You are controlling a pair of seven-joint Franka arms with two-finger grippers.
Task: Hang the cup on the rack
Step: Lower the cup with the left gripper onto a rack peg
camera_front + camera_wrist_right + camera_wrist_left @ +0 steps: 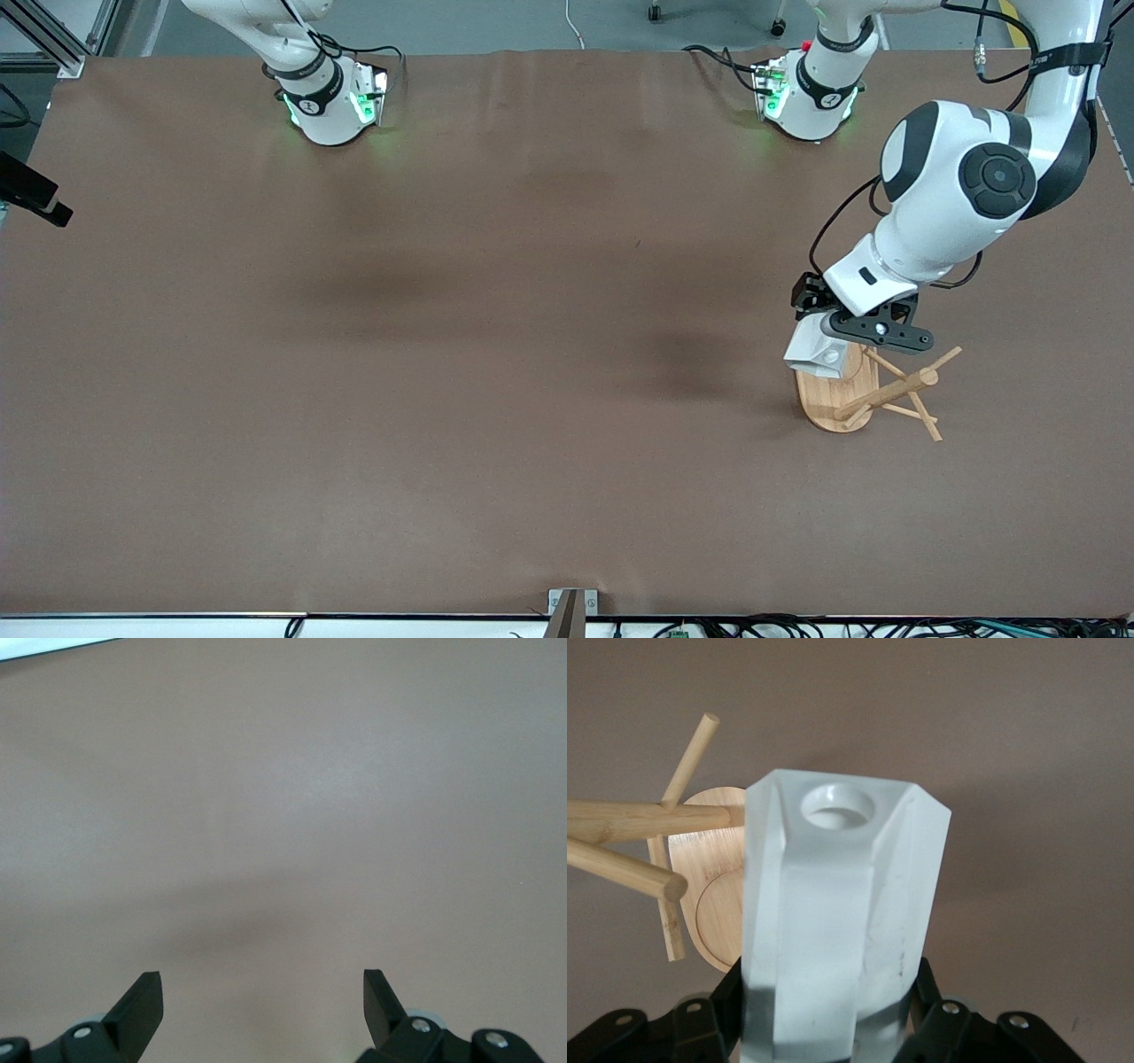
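Cup [813, 351] clamped in left gripper [819, 323] over rack [842, 399], nothing inside visible

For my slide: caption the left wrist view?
Left hand holds the white cup over the bamboo rack's base, beside its pegs.

High front camera faces the bases; wrist cameras look closely tableward.
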